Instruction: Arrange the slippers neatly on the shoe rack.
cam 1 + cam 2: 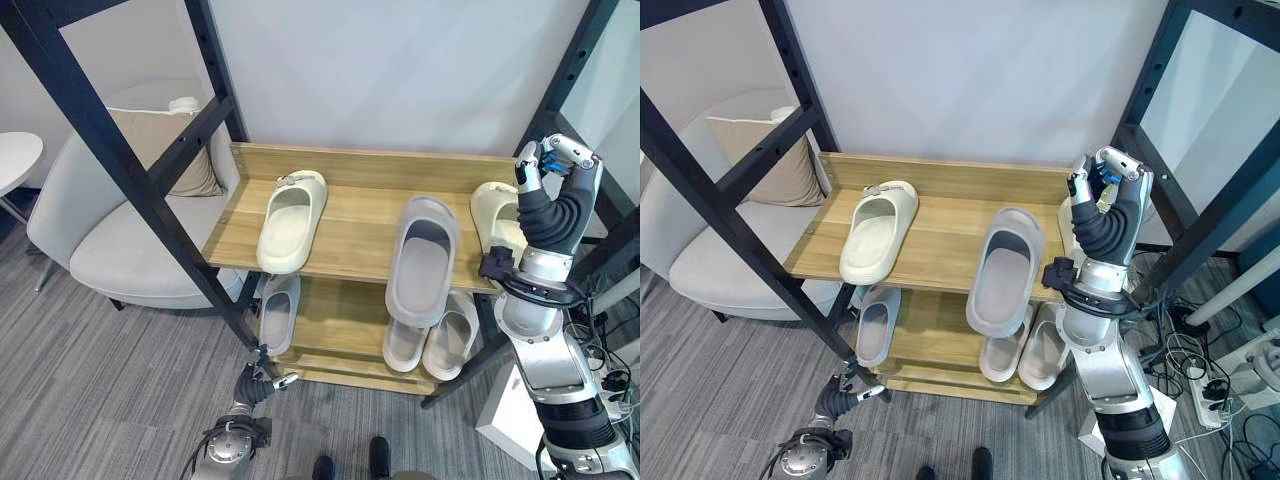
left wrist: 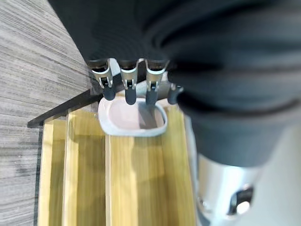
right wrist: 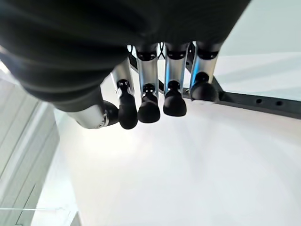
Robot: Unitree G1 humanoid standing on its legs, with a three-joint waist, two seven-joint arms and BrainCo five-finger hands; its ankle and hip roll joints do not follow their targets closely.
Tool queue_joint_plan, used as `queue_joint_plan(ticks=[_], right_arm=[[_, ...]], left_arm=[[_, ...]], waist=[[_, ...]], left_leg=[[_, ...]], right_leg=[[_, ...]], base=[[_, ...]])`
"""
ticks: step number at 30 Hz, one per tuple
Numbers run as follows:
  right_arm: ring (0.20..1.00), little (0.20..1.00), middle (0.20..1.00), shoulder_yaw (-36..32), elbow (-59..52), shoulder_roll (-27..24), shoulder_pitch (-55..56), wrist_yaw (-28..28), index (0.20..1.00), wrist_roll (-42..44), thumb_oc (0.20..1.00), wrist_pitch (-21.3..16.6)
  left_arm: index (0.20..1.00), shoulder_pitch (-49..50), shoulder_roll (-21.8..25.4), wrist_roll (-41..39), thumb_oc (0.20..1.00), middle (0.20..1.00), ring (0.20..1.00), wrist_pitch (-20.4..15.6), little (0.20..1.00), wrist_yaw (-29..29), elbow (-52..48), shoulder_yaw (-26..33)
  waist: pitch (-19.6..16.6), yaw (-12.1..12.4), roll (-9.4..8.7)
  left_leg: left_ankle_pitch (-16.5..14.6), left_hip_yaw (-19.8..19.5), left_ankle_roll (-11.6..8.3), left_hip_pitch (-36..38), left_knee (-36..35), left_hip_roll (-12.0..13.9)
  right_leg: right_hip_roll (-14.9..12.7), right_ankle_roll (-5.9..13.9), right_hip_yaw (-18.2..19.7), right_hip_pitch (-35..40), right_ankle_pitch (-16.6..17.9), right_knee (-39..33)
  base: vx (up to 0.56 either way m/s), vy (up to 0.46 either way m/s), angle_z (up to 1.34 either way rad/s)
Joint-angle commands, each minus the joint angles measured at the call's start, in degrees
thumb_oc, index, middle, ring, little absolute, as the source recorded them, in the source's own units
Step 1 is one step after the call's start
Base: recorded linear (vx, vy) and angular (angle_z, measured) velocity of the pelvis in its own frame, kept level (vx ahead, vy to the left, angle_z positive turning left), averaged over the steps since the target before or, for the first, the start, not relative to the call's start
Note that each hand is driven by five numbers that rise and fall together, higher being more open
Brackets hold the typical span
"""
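Slippers sit on both levels of the wooden shoe rack (image 1: 350,165) in front of you. On the top shelf you have a cream slipper (image 1: 292,222) towards the left, lying straight with its toe pointing at the wall, and a grey slipper (image 1: 423,260) right of the middle whose heel hangs out over the front edge. A third, pale slipper (image 1: 497,218) lies at the right end of that shelf, partly hidden behind your right arm. On the lower shelf you can see one grey slipper (image 1: 279,313) on the left and a pair of light slippers (image 1: 430,345) side by side on the right, under the overhanging grey one. Your right hand (image 1: 553,165) is raised above the right end of the top shelf, fingers curled with nothing between them and touching no slipper. Your left hand (image 1: 265,382) hangs by the rack's front left post, well above the floor; its wrist view shows the fingers (image 2: 129,87) hanging loosely, seemingly holding nothing, with the lower-left slipper beyond them. A pale armchair (image 1: 120,240) with a beige cushion (image 1: 165,150) stands left of the rack.
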Motion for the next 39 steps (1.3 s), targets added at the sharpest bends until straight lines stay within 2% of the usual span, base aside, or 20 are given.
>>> queue_joint_plan(ticks=[1,3,4,7,8,9,15,21,30,33,39], right_arm=[[0.2,0.2,0.2,-1.2,1.7,-0.8,-4.6,0.7,0.2,1.6,0.2,-2.2],[0.2,0.2,0.2,0.1,3.1,-2.0,-5.1,2.7,0.2,1.6,0.2,-0.8],[1.0,1.0,1.0,0.2,3.0,-2.9,-5.2,4.0,1.0,0.6,1.0,0.0],[1.0,1.0,1.0,-0.1,3.0,-7.4,-5.0,7.4,1.0,-7.7,1.0,4.2],[1.0,1.0,1.0,-0.1,3.0,-7.4,-5.0,7.4,1.0,-7.7,1.0,4.2],[1.0,1.0,1.0,-0.2,4.0,-8.3,-3.4,8.0,1.0,-11.5,1.0,5.6],[1.0,1.0,1.0,-0.9,2.8,-8.3,0.0,8.8,1.0,-15.6,1.0,6.7],[1.0,1.0,1.0,-1.3,0.9,-7.0,4.8,11.2,1.0,-16.0,1.0,6.6],[1.0,1.0,1.0,-0.5,4.9,-7.6,7.8,15.2,1.0,-16.3,1.0,8.2],[1.0,1.0,1.0,-0.3,7.3,-8.4,7.1,15.3,1.0,-16.7,1.0,8.8],[1.0,1.0,1.0,2.0,15.6,-12.4,-1.1,15.7,1.0,-16.5,1.0,10.8]], left_arm=[[1.0,-4.1,1.5,1.7,1.0,1.0,1.0,-2.1,1.0,1.0,-0.7,-0.5],[1.0,-4.5,1.4,1.5,1.0,1.0,1.0,-2.3,1.0,0.9,-0.8,-0.8],[1.0,-4.6,1.3,1.4,1.0,1.0,1.0,-2.2,1.0,0.7,-0.7,-0.8],[1.0,-5.1,0.7,1.4,1.0,1.0,1.0,-1.9,1.0,0.2,0.2,-0.3],[1.0,-5.1,0.7,1.4,1.0,1.0,1.0,-1.9,1.0,0.2,0.2,-0.3],[1.0,-5.2,0.7,1.9,1.0,1.0,1.0,-1.8,1.0,0.0,0.4,-0.1],[1.0,-5.3,0.6,2.4,1.0,1.0,1.0,-1.5,1.0,-0.1,0.4,0.4],[1.0,-5.0,0.6,2.6,1.0,1.0,1.0,-1.1,1.0,0.1,0.4,1.3],[1.0,-3.8,0.8,1.9,1.0,1.0,1.0,-0.5,1.0,-0.6,-0.3,2.5],[1.0,-3.6,1.0,1.9,1.0,1.0,1.0,-0.5,1.0,-0.8,-0.2,2.6],[1.0,-4.0,1.9,0.8,1.0,1.0,1.0,-0.7,1.0,-1.4,0.4,2.5]], waist=[[-0.4,0.6,-1.59],[-0.4,0.5,-1.7],[-0.4,0.4,-1.83],[-0.4,-0.3,-2.21],[-0.4,-0.3,-2.21],[-0.3,-0.5,-2.3],[-0.2,-0.9,-2.51],[-0.3,-1.4,-2.8],[-0.4,-1.2,-3.57],[-0.5,-0.9,-3.91],[-0.2,0.4,-5.03]], left_leg=[[-8.2,-3.1,0.36,1.2,0.0,0.5],[-8.2,-2.8,0.28,1.1,0.0,0.6],[-8.2,-2.8,0.24,1.0,0.0,0.6],[-8.3,-2.7,0.35,0.8,0.0,0.6],[-8.3,-2.7,0.35,0.8,0.0,0.6],[-8.4,-2.5,0.43,0.8,0.0,0.7],[-8.4,-2.5,0.51,0.4,0.0,0.6],[-8.5,-2.3,0.65,0.2,0.0,0.7],[-8.8,-2.1,0.8,-0.1,0.0,0.7],[-8.9,-2.2,0.73,-0.1,0.0,0.7],[-8.8,-2.6,0.52,-0.2,0.0,0.8]], right_leg=[[-1.7,2.02,0.2,8.9,-14.9,0.1],[-1.6,2.03,0.1,8.8,-14.8,0.1],[-1.6,2.06,0.1,8.7,-14.8,0.1],[-1.6,2.12,0.2,8.5,-14.6,0.1],[-1.6,2.12,0.2,8.5,-14.6,0.1],[-1.6,2.19,0.1,8.4,-14.5,0.1],[-1.7,2.34,0.0,8.1,-14.4,0.1],[-1.8,2.47,0.0,7.8,-14.4,0.1],[-1.9,2.63,-0.2,7.5,-14.6,0.1],[-1.9,2.61,-0.3,7.5,-14.6,0.1],[-1.7,2.52,-0.6,7.4,-14.6,0.1]], base=[[-0.04,-0.01,-0.05],[-0.03,-0.007,-0.06],[-0.02,-0.007,-0.03],[0.0,0.0,0.0],[0.0,0.0,0.0],[0.0,0.0,0.0],[0.0,0.003,0.01],[0.0,0.0,0.0],[0.0,0.004,-0.01],[0.0,0.0,0.0],[0.0,0.0,0.0]])
